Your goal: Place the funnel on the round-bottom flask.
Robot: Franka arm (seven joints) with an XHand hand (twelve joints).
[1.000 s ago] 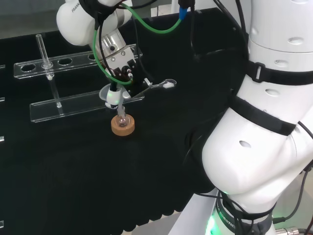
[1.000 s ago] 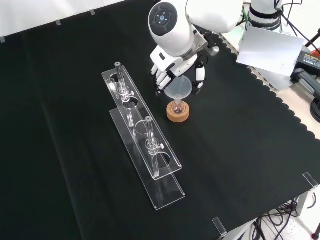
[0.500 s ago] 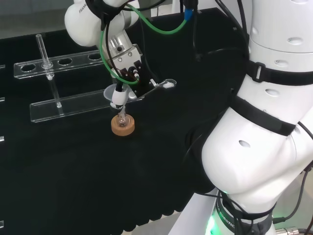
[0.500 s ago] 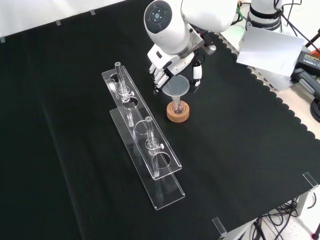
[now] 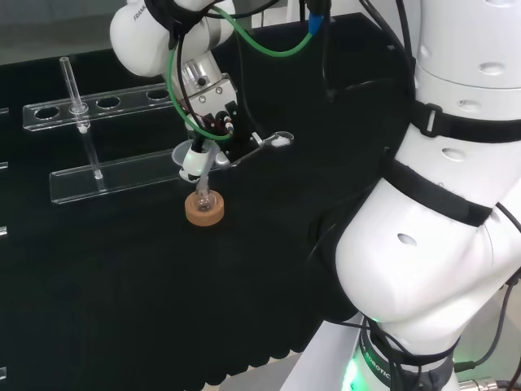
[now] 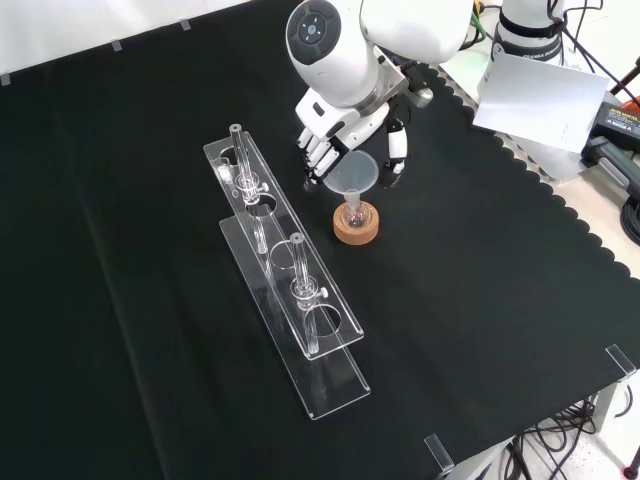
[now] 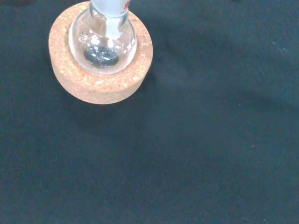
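On the black cloth point(image 6: 500, 330) of the bench, the front view shows wide bare room at the right and lower right, out to the scalloped edge; the left and lower left are likewise unoccupied. A long clear rack point(image 6: 285, 300) runs diagonally down the middle of that view, with upright glass tubes point(image 6: 298, 262) standing in its holes; in the head view the rack point(image 5: 106, 175) lies to the left of the work spot. The hand point(image 6: 335, 135) hangs above and just beside the rack's upper end, between the rack and the far edge. Its fingers point(image 6: 320, 155) are curled about the rim of the funnel point(image 6: 354, 173), with the thumb point(image 6: 398, 152) on the opposite side of that rim; whether each pad touches cannot be told. The funnel stands directly over the round-bottom flask point(image 6: 353, 213), mouth up, stem down, long axis close to upright with a slight lean in the head view point(image 5: 198, 163); the stem reaches into the flask neck. The flask point(image 7: 103, 44) sits upright in a cork ring point(image 7: 100, 81), just clear of the rack. In the wrist view the bulb looks empty.
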